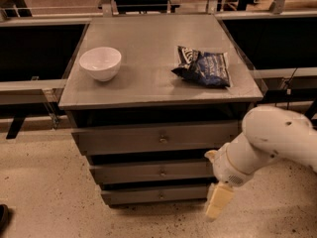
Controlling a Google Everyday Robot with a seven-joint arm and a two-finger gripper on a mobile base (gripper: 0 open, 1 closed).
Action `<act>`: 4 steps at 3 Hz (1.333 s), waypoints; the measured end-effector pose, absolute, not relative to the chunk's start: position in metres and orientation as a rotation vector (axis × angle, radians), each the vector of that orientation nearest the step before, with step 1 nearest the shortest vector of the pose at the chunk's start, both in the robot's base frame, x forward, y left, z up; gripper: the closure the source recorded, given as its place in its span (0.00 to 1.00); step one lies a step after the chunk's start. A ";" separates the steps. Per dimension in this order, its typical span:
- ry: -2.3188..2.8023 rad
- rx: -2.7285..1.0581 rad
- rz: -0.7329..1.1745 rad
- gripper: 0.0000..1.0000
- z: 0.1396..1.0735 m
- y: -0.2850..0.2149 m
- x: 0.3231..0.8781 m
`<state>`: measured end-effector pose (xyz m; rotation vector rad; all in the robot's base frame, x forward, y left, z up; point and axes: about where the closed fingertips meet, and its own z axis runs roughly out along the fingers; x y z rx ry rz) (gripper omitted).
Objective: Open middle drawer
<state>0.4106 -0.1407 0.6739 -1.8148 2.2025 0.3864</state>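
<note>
A grey cabinet shows three drawer fronts stacked one under another. The middle drawer has a flat grey front with a small round knob and sits flush between the top drawer and the bottom drawer. My gripper hangs at the end of the white arm, low at the cabinet's right front corner, to the right of the middle and bottom drawers. Its pale fingers point down toward the floor and touch no knob.
On the cabinet top stand a white bowl at the left and a dark blue snack bag at the right. Dark low shelving runs behind on both sides. Speckled floor lies in front.
</note>
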 end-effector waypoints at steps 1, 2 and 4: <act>2.096 -1.764 0.422 0.00 0.633 -0.119 0.411; 1.974 -1.779 0.298 0.00 0.640 -0.119 0.442; 1.894 -1.783 0.355 0.00 0.616 -0.106 0.453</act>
